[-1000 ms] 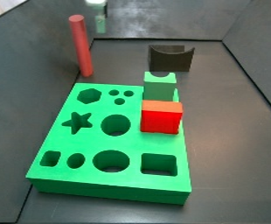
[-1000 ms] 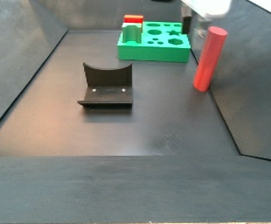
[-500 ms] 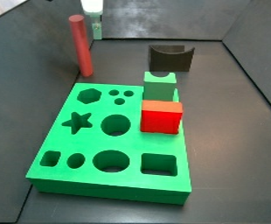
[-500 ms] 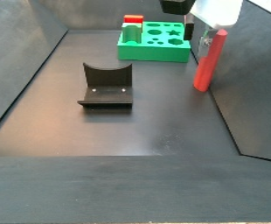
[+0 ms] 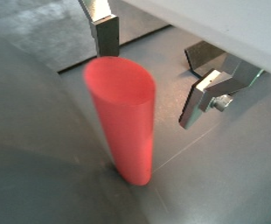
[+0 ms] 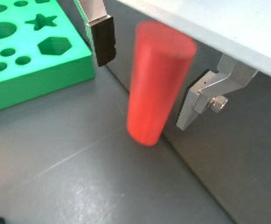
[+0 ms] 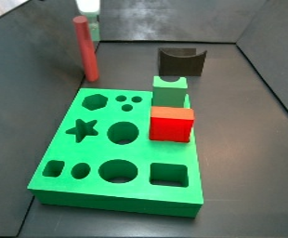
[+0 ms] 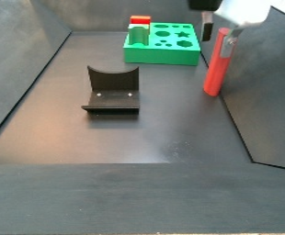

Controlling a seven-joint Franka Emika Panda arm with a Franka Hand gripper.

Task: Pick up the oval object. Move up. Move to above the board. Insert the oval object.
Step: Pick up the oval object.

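Now open hand (image 6: pixel 148 74) nears upright oval object (image 6: pixel 155 83)

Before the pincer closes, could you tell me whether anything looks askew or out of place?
Nothing stands out. The oval object stands upright on the floor beside the board, near the open pincer fingers. A red cube and small green block sit on the board.

Smooth matt plastic-looking oval object (image 6: pixel 153 83), matt green board (image 6: pixel 33 44), silver metal hand (image 6: pixel 152 74) near peg, open-fingered
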